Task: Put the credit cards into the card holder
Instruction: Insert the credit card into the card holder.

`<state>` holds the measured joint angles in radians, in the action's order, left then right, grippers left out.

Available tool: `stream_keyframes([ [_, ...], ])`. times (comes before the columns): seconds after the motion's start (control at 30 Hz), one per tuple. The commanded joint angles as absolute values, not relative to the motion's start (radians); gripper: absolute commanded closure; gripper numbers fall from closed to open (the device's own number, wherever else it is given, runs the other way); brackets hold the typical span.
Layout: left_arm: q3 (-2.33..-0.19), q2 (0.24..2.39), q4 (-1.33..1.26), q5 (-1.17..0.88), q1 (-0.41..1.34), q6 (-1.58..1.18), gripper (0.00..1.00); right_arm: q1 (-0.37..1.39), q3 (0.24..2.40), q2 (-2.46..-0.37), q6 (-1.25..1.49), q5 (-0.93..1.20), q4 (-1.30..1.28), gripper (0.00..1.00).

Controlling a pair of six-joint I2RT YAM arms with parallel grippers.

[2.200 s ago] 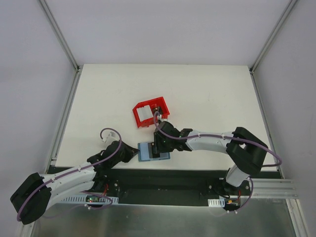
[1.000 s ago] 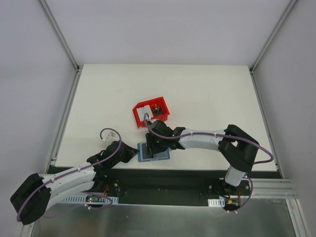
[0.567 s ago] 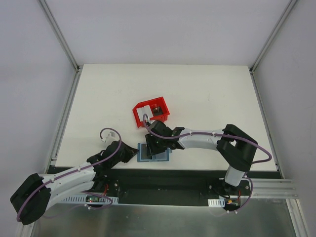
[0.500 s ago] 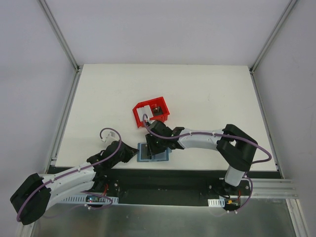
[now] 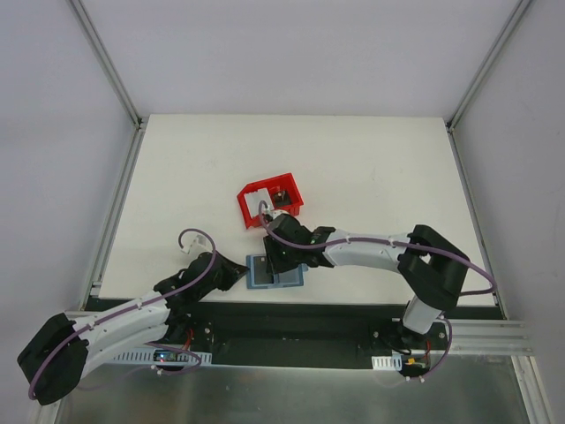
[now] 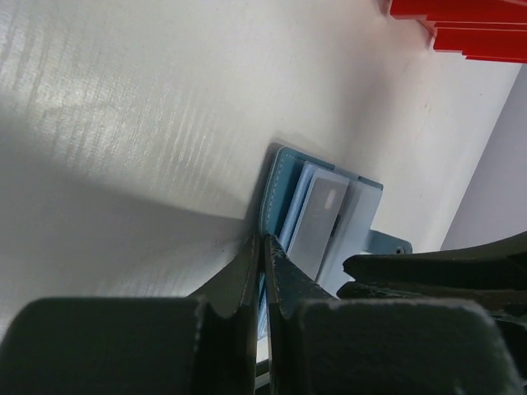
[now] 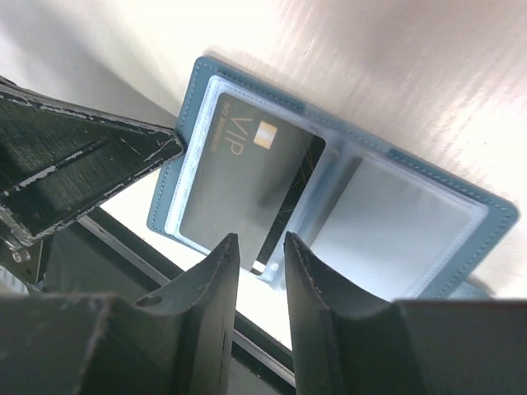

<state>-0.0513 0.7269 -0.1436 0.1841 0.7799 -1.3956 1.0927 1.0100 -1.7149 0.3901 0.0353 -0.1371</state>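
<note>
Your left gripper (image 6: 262, 245) clamps the open card holder (image 7: 387, 214), a grey card (image 7: 247, 181) in its pocket; your right gripper (image 7: 259, 243) hovers slightly parted, empty.

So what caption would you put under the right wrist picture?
Right gripper hovers, jaws slightly apart, over a dark card in the open wallet, whose edge the left gripper pins.

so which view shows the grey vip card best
Right wrist: the dark grey plastic card lies in the teal folding wallet, lettering and chip legible. Left wrist shows it foreshortened, pale; from the top the right gripper partly hides it.
</note>
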Motion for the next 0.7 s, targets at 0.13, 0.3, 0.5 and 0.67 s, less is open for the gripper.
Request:
stream_keyframes([
  [0.13,-0.049,0.712,-0.132,0.161,0.790,-1.355,1.00,1.089,1.046,-1.686,0.373,-0.058,-0.250,0.67],
  [0.3,-0.072,0.716,-0.130,0.152,0.790,-1.318,1.00,1.089,1.054,-1.704,0.380,-0.086,-0.296,0.69],
  [0.5,-0.092,0.710,-0.127,0.140,0.790,-1.281,1.00,1.089,1.043,-1.648,0.373,-0.055,-0.244,0.63],
  [0.67,-0.113,0.713,-0.127,0.118,0.790,-1.238,1.00,1.101,1.068,-1.635,0.376,-0.031,-0.221,0.59],
])
